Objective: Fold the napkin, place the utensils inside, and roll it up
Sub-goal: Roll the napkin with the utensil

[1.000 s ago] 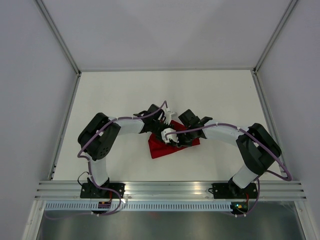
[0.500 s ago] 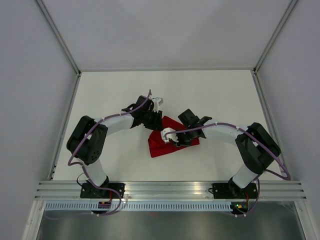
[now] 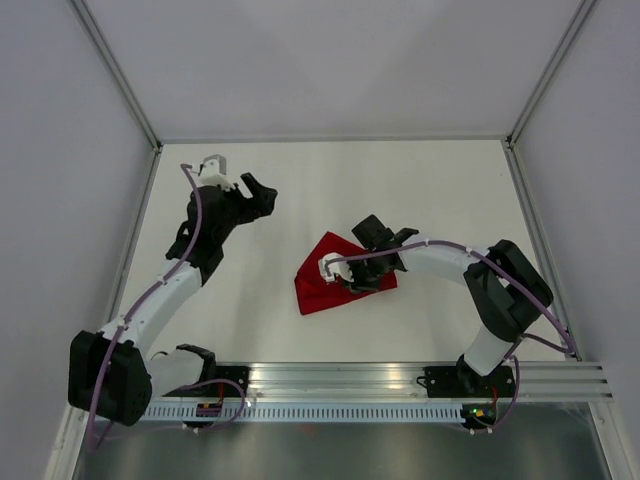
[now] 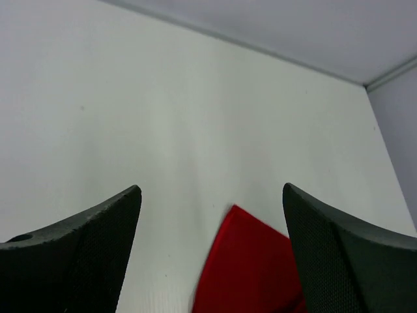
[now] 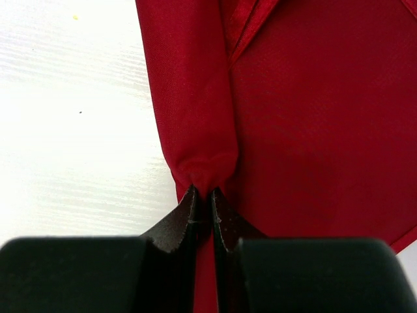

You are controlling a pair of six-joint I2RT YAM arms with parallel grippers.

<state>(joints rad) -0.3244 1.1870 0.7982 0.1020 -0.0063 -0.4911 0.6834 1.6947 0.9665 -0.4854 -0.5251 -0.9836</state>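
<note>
**Right gripper point(image 5: 203, 195) pinched the napkin point(image 5: 313, 130); left gripper point(image 4: 212, 195) was spread and empty.**
The deep-red napkin lay folded on the white counter point(image 3: 420, 180), near its middle. The right gripper's jaws were pressed together on a gathered bit of cloth at the end of what looked like a rolled edge, though the overhead view hid this under the arm. The left gripper hovered above the counter, well apart toward the far left, with its jaws wide and nothing between them.

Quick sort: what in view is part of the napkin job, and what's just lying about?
Job: napkin; right gripper, pinching a fold of it; left gripper, open, off the cloth.
Lying about: only the table shows; no utensils in view.
</note>
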